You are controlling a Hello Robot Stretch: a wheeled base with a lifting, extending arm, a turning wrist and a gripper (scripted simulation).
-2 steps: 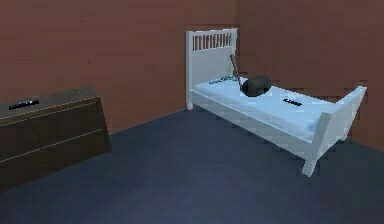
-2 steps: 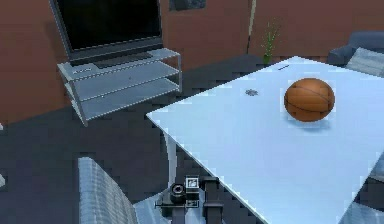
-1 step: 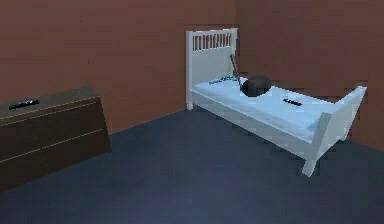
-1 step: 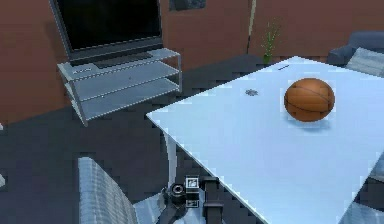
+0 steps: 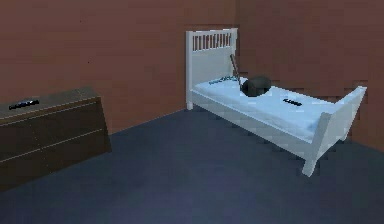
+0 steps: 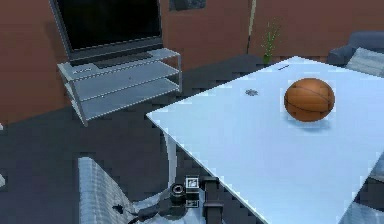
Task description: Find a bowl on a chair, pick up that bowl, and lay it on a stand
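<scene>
Forward view: red-brown walls, dark blue floor. White bed at far right, slatted headboard against the wall. On the mattress there is a dark rounded lump, too indistinct to name, and just right of it a small flat dark item. Dark wooden dresser at near left, with a small dark object on top.

Arm side view: pale table fills the right half. An orange basketball rests on it toward the far right, a tiny dark speck lies left of the ball. At far left, a television sits on a stand with glassy shelves. Thin plant past the table's far edge. White slatted chair at near left, beside the table's near corner.

Gripper sits low between chair and table. Fingers can't be made out against the chair; cannot tell how they stand or whether anything is held.

Bowl: position cannot be told.
</scene>
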